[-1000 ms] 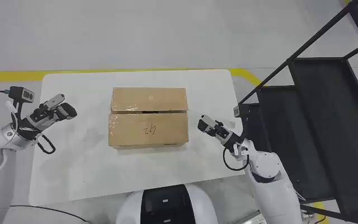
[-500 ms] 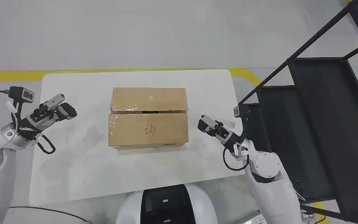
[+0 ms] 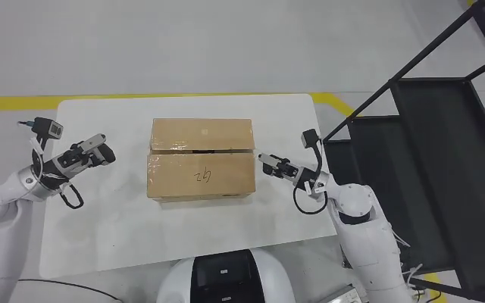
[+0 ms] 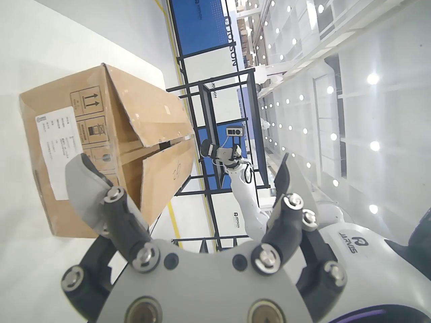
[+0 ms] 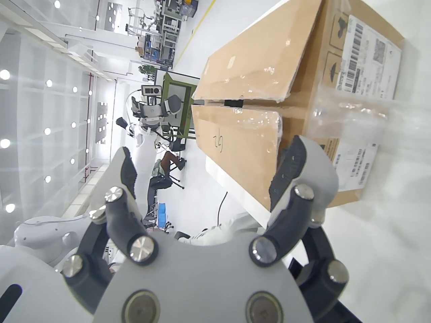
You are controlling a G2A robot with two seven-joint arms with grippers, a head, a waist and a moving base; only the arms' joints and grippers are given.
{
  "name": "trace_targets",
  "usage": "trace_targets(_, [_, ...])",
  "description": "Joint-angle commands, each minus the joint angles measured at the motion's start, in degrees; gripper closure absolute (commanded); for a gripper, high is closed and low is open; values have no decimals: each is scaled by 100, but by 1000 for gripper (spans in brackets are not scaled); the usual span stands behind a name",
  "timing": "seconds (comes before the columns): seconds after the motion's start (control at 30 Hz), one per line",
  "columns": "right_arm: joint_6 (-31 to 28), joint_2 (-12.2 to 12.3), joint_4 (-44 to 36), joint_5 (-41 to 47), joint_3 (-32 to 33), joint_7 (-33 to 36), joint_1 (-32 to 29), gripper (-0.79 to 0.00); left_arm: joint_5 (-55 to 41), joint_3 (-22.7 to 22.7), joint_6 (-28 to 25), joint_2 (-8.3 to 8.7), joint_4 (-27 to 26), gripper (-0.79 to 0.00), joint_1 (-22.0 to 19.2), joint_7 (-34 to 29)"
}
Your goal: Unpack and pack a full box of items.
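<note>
A brown cardboard box (image 3: pixel 201 158) stands in the middle of the white table (image 3: pixel 114 227), its two top flaps folded shut with a narrow gap along the seam. White labels show on its end faces (image 4: pixel 55 149) (image 5: pixel 365 51). My left gripper (image 3: pixel 106 154) hovers to the left of the box, apart from it, open and holding nothing (image 4: pixel 183 176). My right gripper (image 3: pixel 264 161) sits just off the box's right end, close to the seam, open with nothing between its fingers (image 5: pixel 208 166).
A black metal rack (image 3: pixel 424 151) stands off the table's right edge, close behind the right arm. A yellow floor line (image 3: pixel 30 101) runs behind the table. Bare table surface lies in front of the box and to its left.
Both grippers have moved in toward the box: the left one rightward and slightly down the table, the right one leftward up to the box's right end. The box has not moved.
</note>
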Motion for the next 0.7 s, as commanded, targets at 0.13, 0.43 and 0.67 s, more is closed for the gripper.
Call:
trace_targets(0.13, [-37, 6, 515, 98, -316, 91, 279, -785, 93, 163, -27, -14, 19, -785, -110, -80])
trace_targets(0.43, [-408, 6, 906, 435, -665, 124, 581, -785, 332, 203, 7, -10, -156, -785, -43, 31])
trace_targets(0.67, [-540, 75, 648, 1407, -498, 711, 484, -785, 304, 139, 17, -3, -233, -785, 48, 69])
